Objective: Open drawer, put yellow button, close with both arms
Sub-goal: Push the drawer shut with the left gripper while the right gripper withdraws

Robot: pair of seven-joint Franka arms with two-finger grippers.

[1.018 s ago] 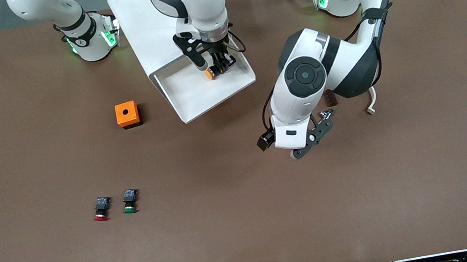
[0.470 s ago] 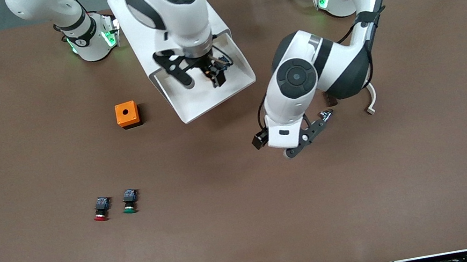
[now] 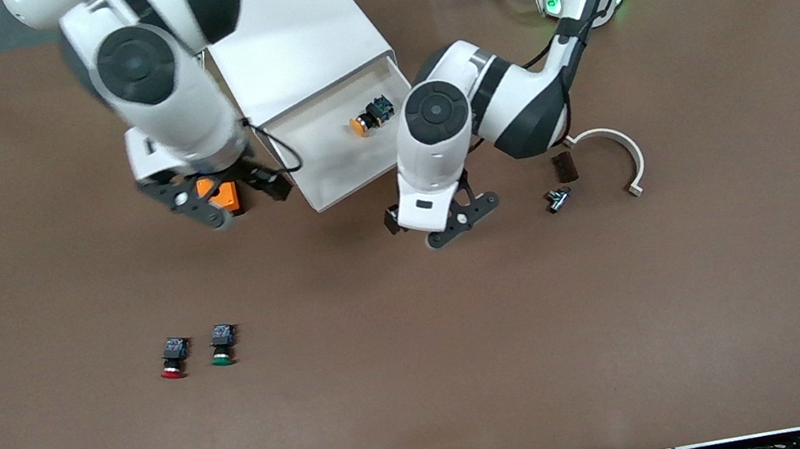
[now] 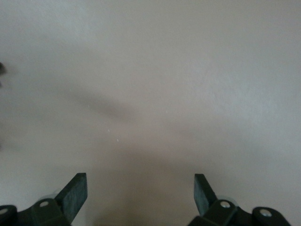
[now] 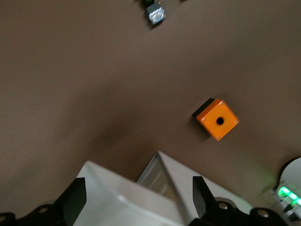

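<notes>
Item: yellow button [image 3: 366,119], lying in the open drawer [image 3: 339,174]. Right tool [image 3: 222,202] wide open, empty, over the orange box [image 3: 223,194]. Left tool [image 3: 457,216] wide open, empty, seemingly facing the drawer front. Handling: press both evenly and squarely to close.

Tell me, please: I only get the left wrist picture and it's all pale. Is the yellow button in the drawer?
Observer: Yes, the yellow button lies in the open drawer, and no gripper touches it.
Operator: Where's the other arm?
Observer: The right gripper hangs open over the orange box, beside the drawer toward the right arm's end of the table.
Operator: And mine?
Observer: The left gripper is open over the table, close to the drawer's front.
</notes>
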